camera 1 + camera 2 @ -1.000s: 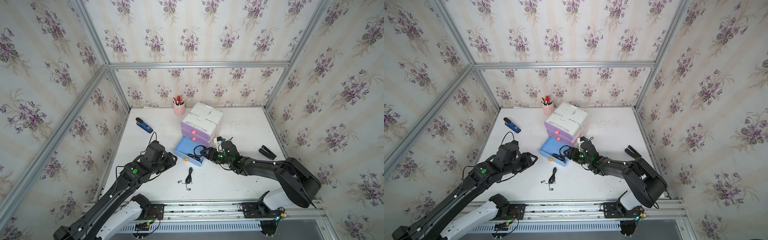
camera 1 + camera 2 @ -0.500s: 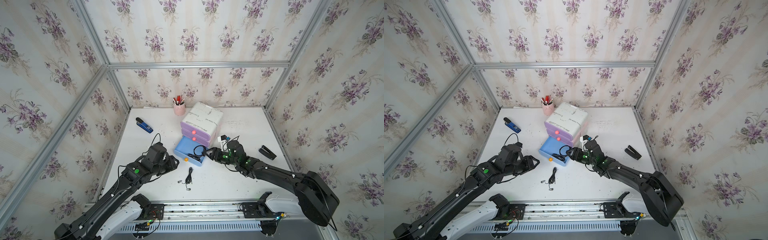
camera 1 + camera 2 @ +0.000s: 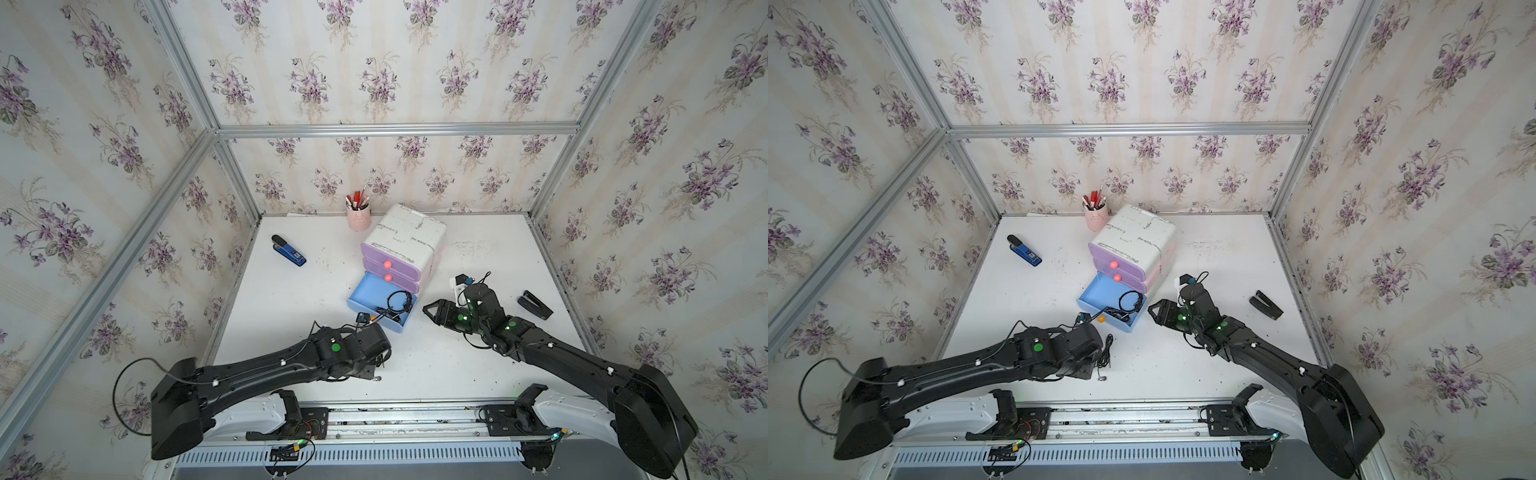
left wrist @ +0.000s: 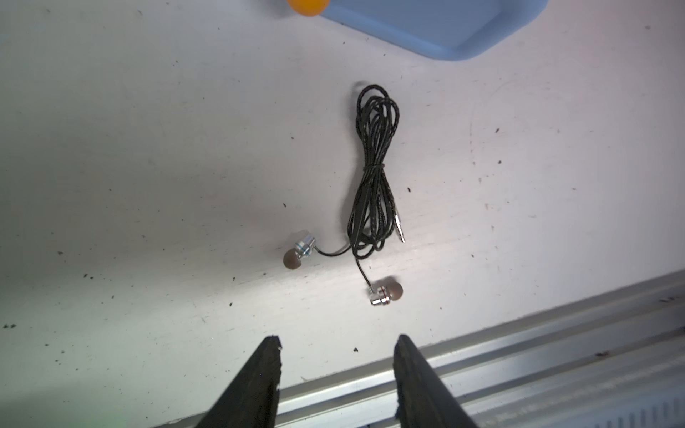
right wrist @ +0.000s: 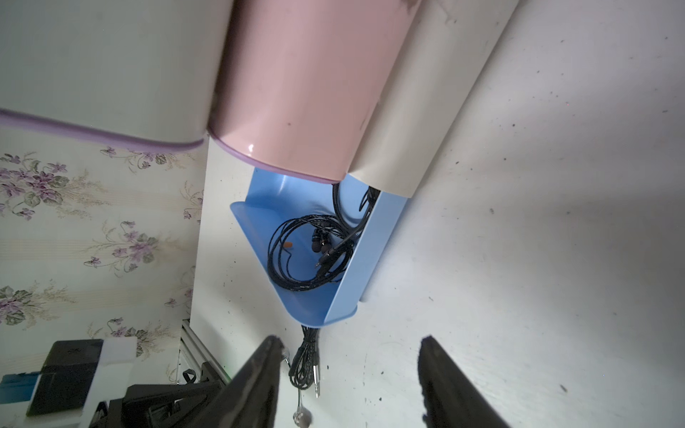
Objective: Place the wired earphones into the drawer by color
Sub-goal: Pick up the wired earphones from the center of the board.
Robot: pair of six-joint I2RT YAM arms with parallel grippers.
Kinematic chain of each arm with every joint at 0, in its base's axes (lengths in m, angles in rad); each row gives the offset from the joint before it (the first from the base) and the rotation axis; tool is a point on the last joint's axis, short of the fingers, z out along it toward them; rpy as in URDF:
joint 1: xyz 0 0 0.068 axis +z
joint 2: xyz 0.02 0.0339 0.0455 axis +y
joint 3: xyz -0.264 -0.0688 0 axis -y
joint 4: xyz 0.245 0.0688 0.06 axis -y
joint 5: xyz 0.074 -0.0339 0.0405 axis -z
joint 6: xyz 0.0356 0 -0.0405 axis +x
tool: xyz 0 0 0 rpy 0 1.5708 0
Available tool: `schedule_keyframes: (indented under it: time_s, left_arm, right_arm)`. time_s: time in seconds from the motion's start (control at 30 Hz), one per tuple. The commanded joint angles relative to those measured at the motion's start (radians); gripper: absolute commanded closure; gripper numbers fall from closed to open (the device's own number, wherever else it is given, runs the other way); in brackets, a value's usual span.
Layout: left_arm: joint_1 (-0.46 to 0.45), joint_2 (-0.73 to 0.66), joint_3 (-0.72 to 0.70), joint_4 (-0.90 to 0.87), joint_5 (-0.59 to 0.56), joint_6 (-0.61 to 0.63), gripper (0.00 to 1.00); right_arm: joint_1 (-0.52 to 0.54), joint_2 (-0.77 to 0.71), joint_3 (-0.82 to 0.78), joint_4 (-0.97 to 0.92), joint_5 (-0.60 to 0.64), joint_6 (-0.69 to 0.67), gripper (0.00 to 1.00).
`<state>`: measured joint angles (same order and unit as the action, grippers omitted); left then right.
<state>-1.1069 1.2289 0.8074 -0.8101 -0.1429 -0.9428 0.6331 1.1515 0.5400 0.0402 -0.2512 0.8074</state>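
- The blue-and-black stapler [image 3: 289,250] lies far back on the left, well apart from everything else.
- The left gripper [image 4: 335,344] has swung in from the left. It now hovers over the black braided earphone bundle with silver earbuds [image 4: 372,166], its jaws about half parted and holding nothing.
- That bundle lies on the white tabletop [image 3: 291,299], just in front of the pulled-out drawer and not touching it. It looks like the next set to be picked.
- There is little room here: one earbud sits near the aluminium front rail [image 4: 482,352], and the bundle's looped end points at the round orange knob [image 3: 1101,319].
- The light blue plastic drawer [image 3: 365,291] stands open at the bottom of the white three-drawer unit [image 3: 409,232]. A black earphone coil [image 5: 307,252] is already inside, so black appears to belong here. One loop rises toward the purple drawer above and could snag on closing.
- The right gripper [image 5: 350,344] has backed off from the drawer to the right, its jaws parted and empty. This clears the drawer mouth for the left arm.
- A black stapler-like tool [image 3: 535,304] lies well to the right.
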Motion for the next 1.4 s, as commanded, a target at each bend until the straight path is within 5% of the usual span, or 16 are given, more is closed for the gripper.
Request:
schedule_keyframes:
  time_s: [0.0, 0.2, 0.53, 0.87, 1.2, 1.37]
  left_arm:
    - [-0.026, 0.105, 0.059, 0.086, -0.132, 0.038, 0.47]
    - [-0.015, 0.276, 0.138, 0.141, -0.095, 0.104, 0.47]
    - [0.065, 0.348, 0.139, 0.123, -0.003, 0.094, 0.49]
    - [0.109, 0.465, 0.152, 0.141, 0.101, 0.115, 0.62]
    - [0.124, 0.438, 0.140, 0.141, 0.107, 0.118, 0.85]
    - [0.120, 0.308, 0.122, 0.067, 0.066, 0.104, 0.91]
  right_arm:
    - [-0.001, 0.004, 0.009, -0.014, 0.015, -0.030, 0.38]
    - [-0.005, 0.004, -0.004, -0.026, 0.009, -0.042, 0.38]
    - [-0.007, -0.012, -0.016, -0.026, 0.009, -0.051, 0.39]
    - [-0.010, -0.049, -0.018, -0.042, 0.019, -0.054, 0.39]
    - [-0.010, -0.048, -0.018, -0.043, 0.027, -0.055, 0.40]
    - [-0.010, -0.045, -0.014, -0.054, 0.030, -0.063, 0.40]
